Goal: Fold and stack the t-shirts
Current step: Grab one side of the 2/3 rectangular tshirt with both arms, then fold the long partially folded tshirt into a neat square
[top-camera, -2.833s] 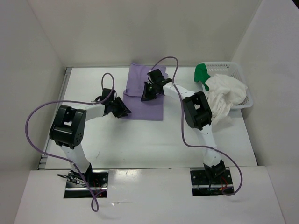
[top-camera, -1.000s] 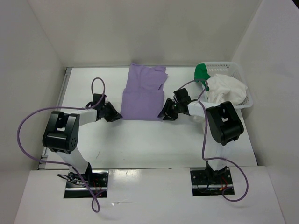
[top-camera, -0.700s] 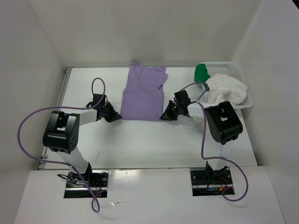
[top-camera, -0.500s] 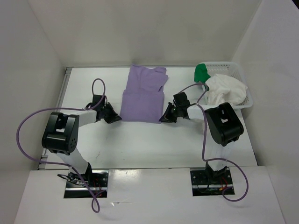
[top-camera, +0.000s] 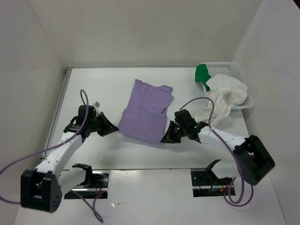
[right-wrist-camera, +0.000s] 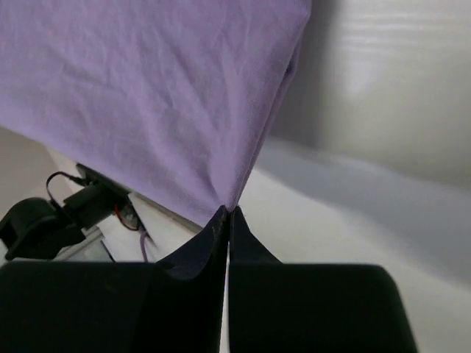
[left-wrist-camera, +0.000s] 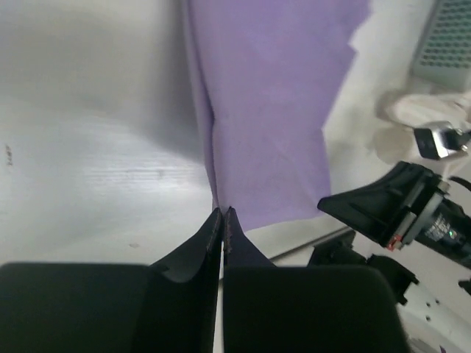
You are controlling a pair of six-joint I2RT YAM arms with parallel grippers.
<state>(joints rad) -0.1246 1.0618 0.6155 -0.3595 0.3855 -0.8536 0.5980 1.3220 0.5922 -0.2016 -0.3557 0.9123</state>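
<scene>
L end effector (top-camera: 114, 131) pinched tight on near-left corner of lavender t-shirt (top-camera: 147, 110); R end effector (top-camera: 165, 138) likewise on near-right corner. Shirt stretched betw. them, mid-table (top-camera: 93, 84). White t-shirt (top-camera: 225, 96) & green t-shirt (top-camera: 202, 72) spill from basket (top-camera: 236, 70), far right.

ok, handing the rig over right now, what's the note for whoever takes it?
Left gripper: shut on the purple shirt's near left corner.
Right gripper: shut on its near right corner. That edge looks raised off the table.
White shirt spills out of the basket; green shirt at its left end.
Done: nothing stacked.
To do: finish folding purple, fold the other two, stack.
</scene>
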